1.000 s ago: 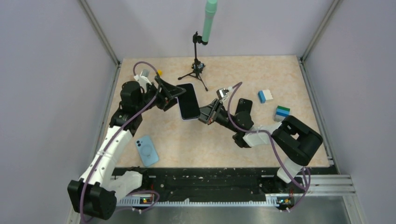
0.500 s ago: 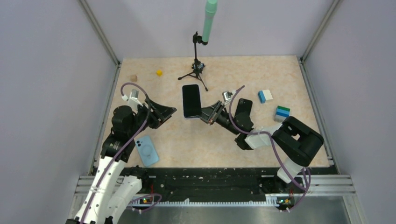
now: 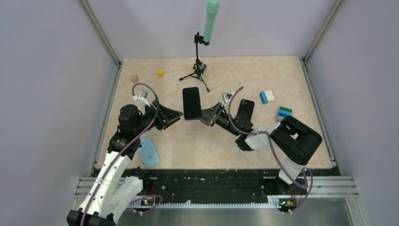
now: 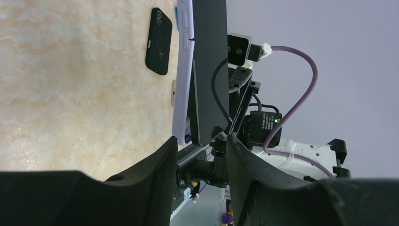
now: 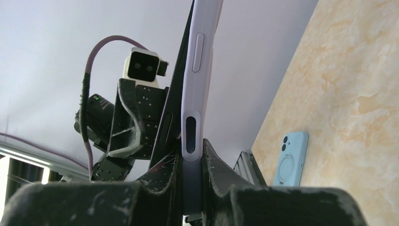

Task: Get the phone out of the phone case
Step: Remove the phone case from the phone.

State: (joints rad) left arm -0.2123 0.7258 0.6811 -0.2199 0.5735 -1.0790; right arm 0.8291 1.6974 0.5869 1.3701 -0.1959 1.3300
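Observation:
The dark phone (image 3: 191, 102) sits in a lilac case and is held off the table, screen up. My right gripper (image 3: 205, 115) is shut on its right-hand end. In the right wrist view the lilac case (image 5: 200, 70) stands edge-on, pinched in my right gripper (image 5: 192, 157), with the dark phone edge (image 5: 165, 129) just left of it. My left gripper (image 3: 178, 114) is open and empty, just left of the phone. In the left wrist view the lilac case (image 4: 182, 70) and the dark phone (image 4: 210, 70) rise beyond my open left gripper (image 4: 202, 153); the phone seems to stand slightly off the case.
A light blue phone case (image 3: 148, 151) lies near the left arm and a black one (image 3: 245, 109) lies behind the right wrist. A tripod with a green microphone (image 3: 200, 70) stands at the back. Small blocks (image 3: 267, 97) (image 3: 283, 113) lie right; cubes (image 3: 160, 73) (image 3: 134, 78) lie back left.
My left gripper let go of the phone's far-left edge, pulled back toward the near left, then came a little closer again. The right gripper kept the phone and moved slightly down.

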